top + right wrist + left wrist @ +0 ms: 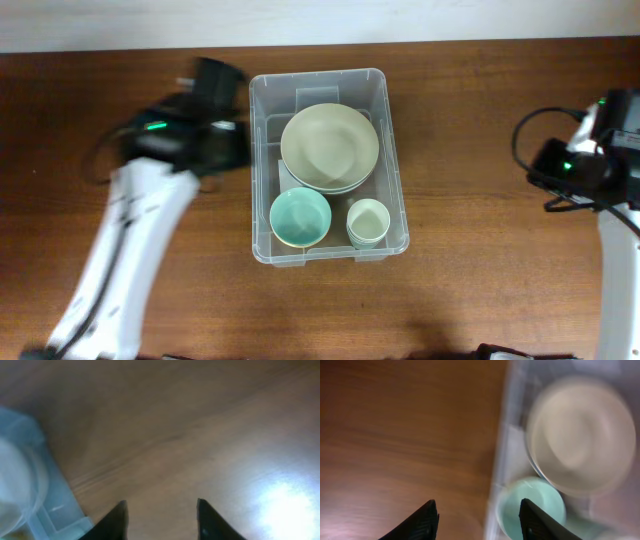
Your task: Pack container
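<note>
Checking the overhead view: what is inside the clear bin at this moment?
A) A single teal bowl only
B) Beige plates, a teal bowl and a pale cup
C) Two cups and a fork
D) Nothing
B: inside the container lie the beige plates at the far end, with the teal bowl and the pale cup side by side at the near end.

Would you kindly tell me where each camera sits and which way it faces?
Overhead: above the table, facing straight down on the container; both arms show.
Left wrist: on that arm, facing down past the open left claw at the teal bowl.
Right wrist: on that arm, facing down past the open right claw at the table.
Shared: all three see the container.
</note>
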You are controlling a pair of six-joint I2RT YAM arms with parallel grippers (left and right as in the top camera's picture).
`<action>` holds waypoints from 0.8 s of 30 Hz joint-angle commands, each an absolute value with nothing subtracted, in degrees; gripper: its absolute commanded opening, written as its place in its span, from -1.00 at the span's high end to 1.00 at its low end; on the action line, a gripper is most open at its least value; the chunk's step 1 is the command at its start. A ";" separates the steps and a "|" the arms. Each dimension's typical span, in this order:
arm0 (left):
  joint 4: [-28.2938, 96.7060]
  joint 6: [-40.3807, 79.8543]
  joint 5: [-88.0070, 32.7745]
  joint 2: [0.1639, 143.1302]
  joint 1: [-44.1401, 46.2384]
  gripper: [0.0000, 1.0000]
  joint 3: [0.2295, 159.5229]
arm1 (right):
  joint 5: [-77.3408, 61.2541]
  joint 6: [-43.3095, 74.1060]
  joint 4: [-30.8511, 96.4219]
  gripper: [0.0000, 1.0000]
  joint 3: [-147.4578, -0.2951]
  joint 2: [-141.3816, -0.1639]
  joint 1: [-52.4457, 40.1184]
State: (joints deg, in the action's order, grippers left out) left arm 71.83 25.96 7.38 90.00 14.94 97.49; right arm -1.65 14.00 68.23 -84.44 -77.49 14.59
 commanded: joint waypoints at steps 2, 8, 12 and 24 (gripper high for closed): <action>72.44 22.98 5.30 85.62 2.11 -0.10 98.52 | -4.32 10.68 64.01 0.93 -84.79 -82.81 7.75; 72.66 20.88 -1.37 87.57 -8.97 -0.23 98.28 | -4.32 8.73 56.99 0.92 -84.79 -92.64 0.51; 72.69 20.14 -1.34 90.37 -11.44 -0.23 98.28 | -4.47 7.25 51.33 0.92 -84.82 -100.29 -3.53; 72.77 19.57 -1.32 97.06 -11.46 -0.24 98.28 | -19.66 -2.76 46.61 0.92 -84.82 -106.13 -8.14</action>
